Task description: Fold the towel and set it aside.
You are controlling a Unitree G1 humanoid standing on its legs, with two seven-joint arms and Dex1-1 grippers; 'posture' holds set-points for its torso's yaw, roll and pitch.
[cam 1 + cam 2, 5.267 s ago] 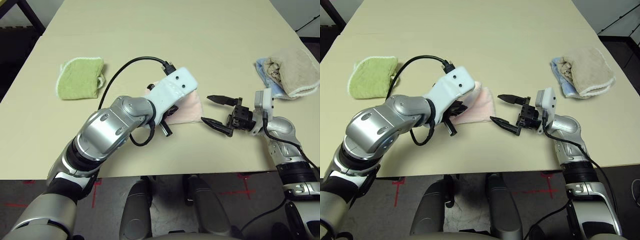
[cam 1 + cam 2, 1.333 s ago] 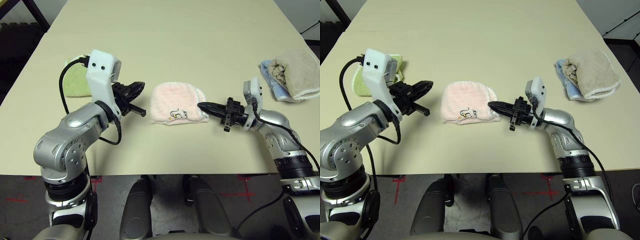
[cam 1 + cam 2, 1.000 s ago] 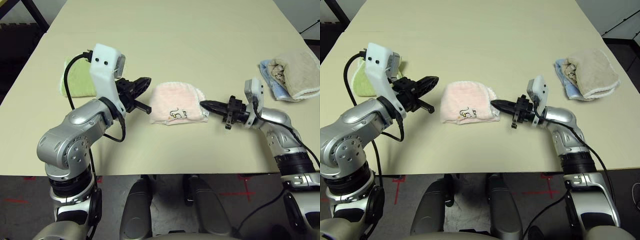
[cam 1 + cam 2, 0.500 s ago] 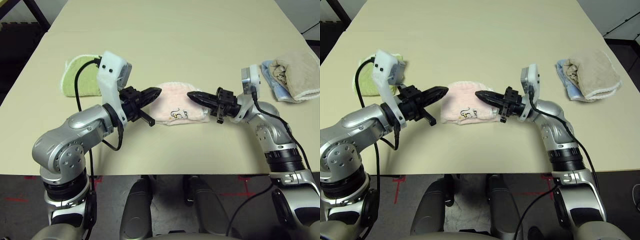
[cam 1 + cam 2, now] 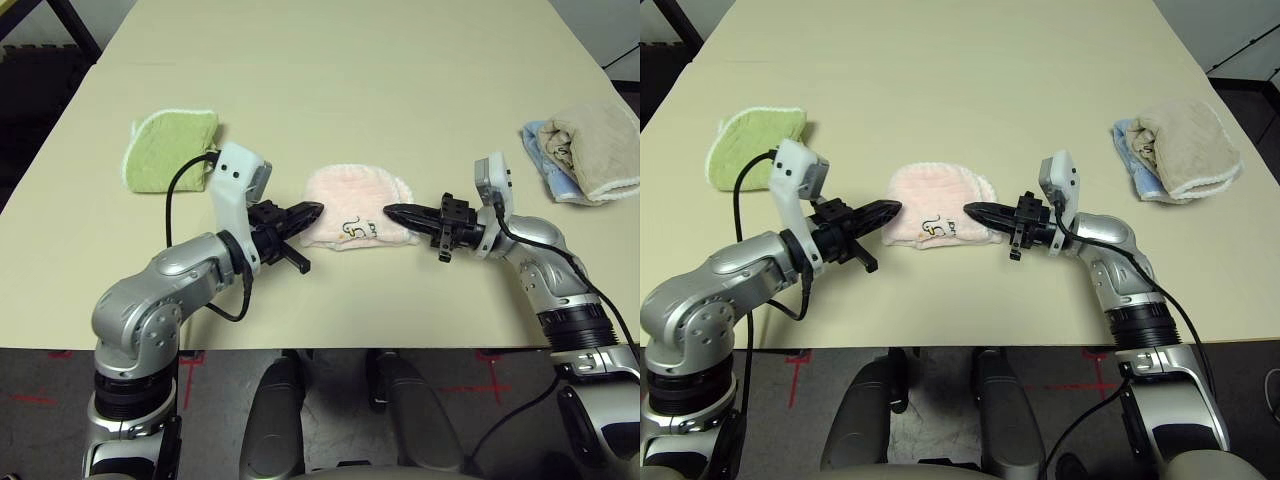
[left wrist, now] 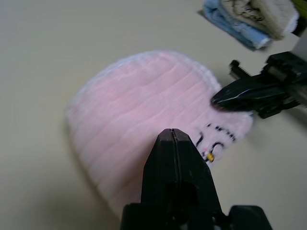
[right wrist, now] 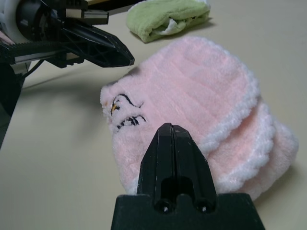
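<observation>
Now the left pincer (image 5: 312, 210) has its two black fingers pressed together with nothing between them, pointing right, its tip at the left edge of the folded pale pink terry towel with white stitched edging (image 5: 352, 203). Whether the tip touches the cloth cannot be told. Opposite it, the right pincer (image 5: 392, 212) is likewise closed and empty, pointing left, its tip at the towel's near right corner, just beside the white edging

Between the two tips the towel lies folded into a rounded, layered bundle near the middle of the beige desk (image 5: 330, 90), closer to the near edge than the far one. Its small dark embroidered mark (image 5: 352, 228) faces up along the near side, and in the right wrist view the white-edged layers stack in steps toward the right

Farther out, a folded green terry cloth with a pale rim (image 5: 168, 150) lies flat well to the left of the towel, beyond the left arm's white wrist housing (image 5: 238, 180). A black cable loops from that housing down beside the silver forearm. At the desk's right side, well apart from the towel, sits a beige-and-blue cloth bundle (image 5: 582, 148), the beige piece on top of the blue
</observation>
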